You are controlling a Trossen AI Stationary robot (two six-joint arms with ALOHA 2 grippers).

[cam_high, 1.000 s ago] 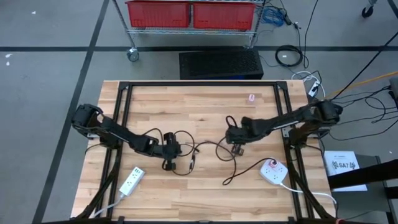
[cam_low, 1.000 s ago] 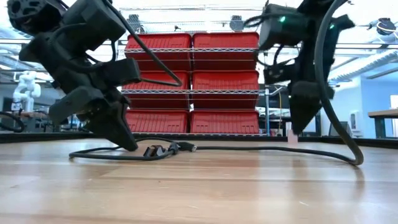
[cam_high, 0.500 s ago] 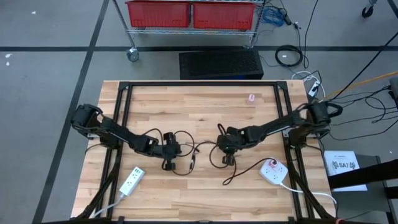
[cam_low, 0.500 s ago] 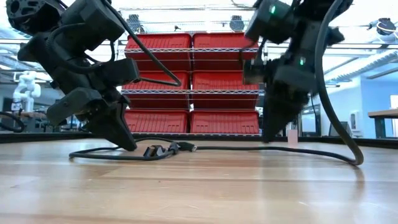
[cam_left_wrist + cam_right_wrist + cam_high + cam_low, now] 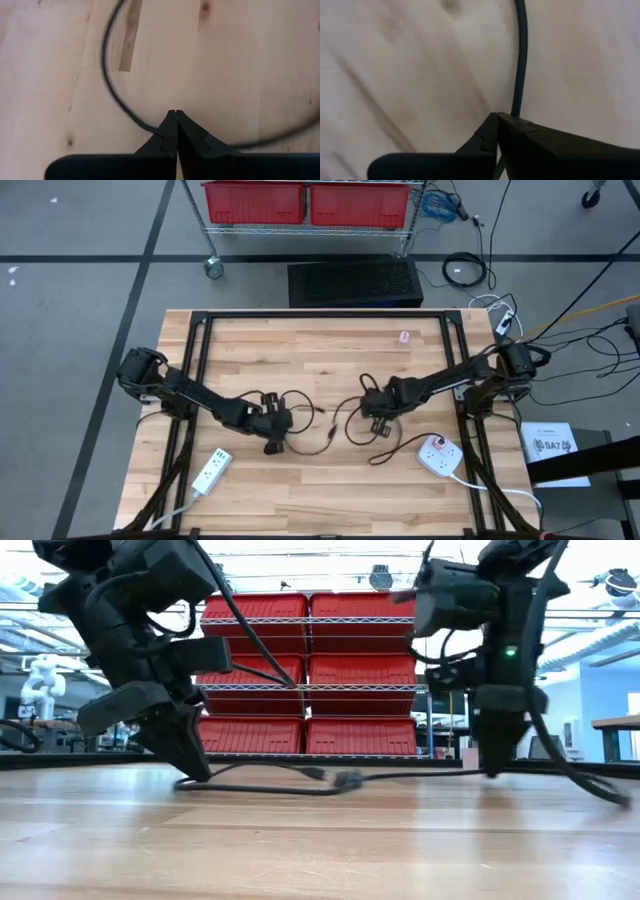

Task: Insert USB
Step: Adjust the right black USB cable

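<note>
A thin black cable point(image 5: 335, 428) lies in loops on the wooden table point(image 5: 330, 360) between my two arms. Its connector ends point(image 5: 347, 780) rest on the wood near the middle. My left gripper point(image 5: 274, 438) is at the cable's left part, pointing down, and is shut above it point(image 5: 173, 114). My right gripper point(image 5: 378, 420) is at the cable's right part and is shut on it point(image 5: 497, 116). In the low view my left gripper point(image 5: 190, 765) and right gripper point(image 5: 495, 765) both reach down to the tabletop. My left gripper does not hold the cable; it passes under the shut fingertips point(image 5: 151, 128). The fingers come from above and lie across the cable. The cable lies slack on the wood on both sides point(image 5: 107, 75). My right gripper meets the cable right at its fingertips point(image 5: 515, 109). The cable slips behind one finger there, so the exact hold is hidden. The fingers come from above, and the cable runs on ahead of them along the table point(image 5: 521, 40).
A white power strip point(image 5: 210, 472) lies near the front left. A white adapter with a red mark point(image 5: 438, 454) lies at the front right. A small pink object point(image 5: 404, 337) sits at the far side. A black frame point(image 5: 200, 330) borders the table. Red bins point(image 5: 310, 670) stand behind.
My right gripper has swung toward the table's left and then back to the right, dragging its part of the cable. The cable's loops have been redrawn, and the connector ends have slid toward the table's right. My left gripper stays shut above the cable, almost in place.
</note>
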